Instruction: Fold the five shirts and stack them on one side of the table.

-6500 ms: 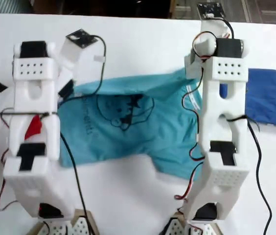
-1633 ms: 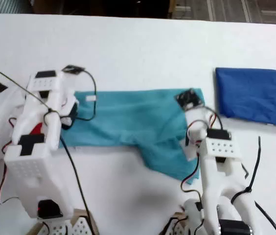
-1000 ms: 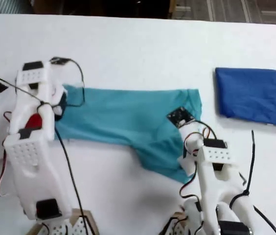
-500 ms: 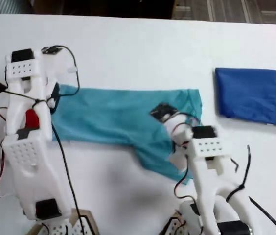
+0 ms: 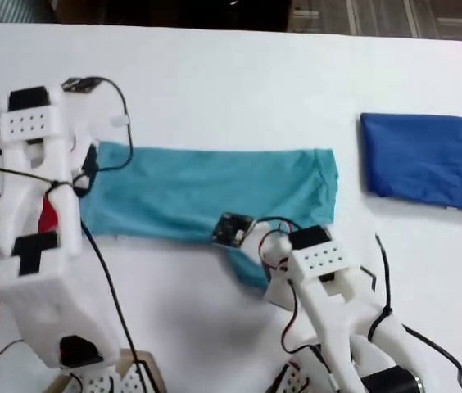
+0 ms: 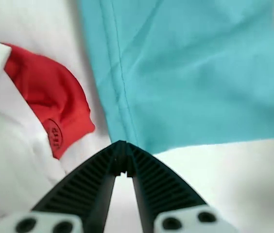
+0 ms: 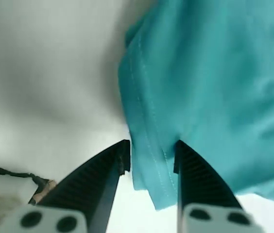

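A long, folded teal cotton shirt (image 5: pixel 206 192) spans mid-frame in the high view. The left gripper (image 6: pixel 121 151) pinches its hem corner (red fabric (image 6: pixel 49 111) beside it). The right gripper (image 7: pixel 151 158) gapes astride the lower flap. A folded dark-blue shirt (image 5: pixel 426 160) lies at right.

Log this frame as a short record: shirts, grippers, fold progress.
teal shirt: folded into a long band across the table, one sleeve sticking out toward the arms
blue shirt: folded, lying apart on the right arm's side
left gripper: shut on the teal shirt's hem corner
right gripper: open, straddling the sleeve's hem
red garment: bunched beside the left gripper
progress: blue shirt done, teal shirt half-folded
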Controlling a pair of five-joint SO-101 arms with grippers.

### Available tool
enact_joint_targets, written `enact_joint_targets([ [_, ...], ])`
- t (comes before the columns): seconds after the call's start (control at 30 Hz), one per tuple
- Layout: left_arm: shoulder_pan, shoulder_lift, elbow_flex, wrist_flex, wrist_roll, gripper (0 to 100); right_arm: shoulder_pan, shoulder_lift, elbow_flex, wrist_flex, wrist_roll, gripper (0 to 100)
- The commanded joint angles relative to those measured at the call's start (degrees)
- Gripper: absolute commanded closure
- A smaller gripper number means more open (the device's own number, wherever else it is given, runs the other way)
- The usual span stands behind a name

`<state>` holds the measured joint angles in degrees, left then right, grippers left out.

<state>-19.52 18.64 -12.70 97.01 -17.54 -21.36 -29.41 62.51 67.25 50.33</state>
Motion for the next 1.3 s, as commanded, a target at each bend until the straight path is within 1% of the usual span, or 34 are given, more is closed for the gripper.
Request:
enact_joint_targets([
  [0.0, 0.9, -7.5, 6.5, -2.5, -0.5, 97, 1.6, -1.2, 1.4, -4.0, 2.3, 84.2],
  [0.1, 0.9, -10.4, 9.9, -2.5, -0.5, 97, 2.6, -1.2, 1.7, -7.2, 2.8, 81.7],
  [0.2, 0.8, -13.2, 11.6, -2.5, -0.5, 97, 2.7, -1.1, 1.8, -8.2, 2.8, 78.8],
  [0.37, 0.7, -17.8, 13.8, -2.3, -0.5, 97, 2.6, -1.1, 2.3, -8.1, 2.9, 78.6],
  [0.5, 0.5, -20.3, 15.4, -2.2, -0.8, 97, 2.6, -1.1, 6.2, -8.2, 6.8, 78.6],
  [0.77, 0.7, -20.8, 16.6, -2.9, -0.5, 97, 2.6, -1.2, 8.0, -8.2, 6.9, 78.7],
  [0.8, 0.7, -20.8, 16.6, -2.9, -0.5, 97, 2.6, -1.2, 8.0, -8.0, 6.9, 79.2],
  [0.83, 0.6, -20.8, 16.6, -2.9, -0.5, 97, 2.6, -1.1, 8.3, -8.0, 7.1, 82.0],
  [0.87, 0.5, -20.8, 16.6, -2.9, -0.5, 97, 2.6, -1.1, 8.3, -7.8, 7.1, 88.7],
  [0.9, 0.5, -20.8, 16.6, -2.9, -0.5, 97, 2.6, -1.1, 8.2, -7.9, 7.1, 97.9],
  [0.93, 0.5, -20.8, 16.6, -2.9, -0.5, 97, 2.8, -1.1, 8.1, -8.0, 7.1, 98.5],
  [0.97, 0.5, -20.9, 16.6, -2.9, -0.5, 97, 2.9, -1.4, 7.8, -8.0, 7.2, 94.9],
  [1.03, 0.5, -20.9, 16.6, -2.9, -0.5, 97, 2.9, -1.6, 7.0, -8.5, 7.2, 98.5],
  [1.27, 0.5, -20.7, 16.7, -2.9, -0.9, 97, 5.3, -1.2, -2.3, -6.0, 7.3, 97.8],
])
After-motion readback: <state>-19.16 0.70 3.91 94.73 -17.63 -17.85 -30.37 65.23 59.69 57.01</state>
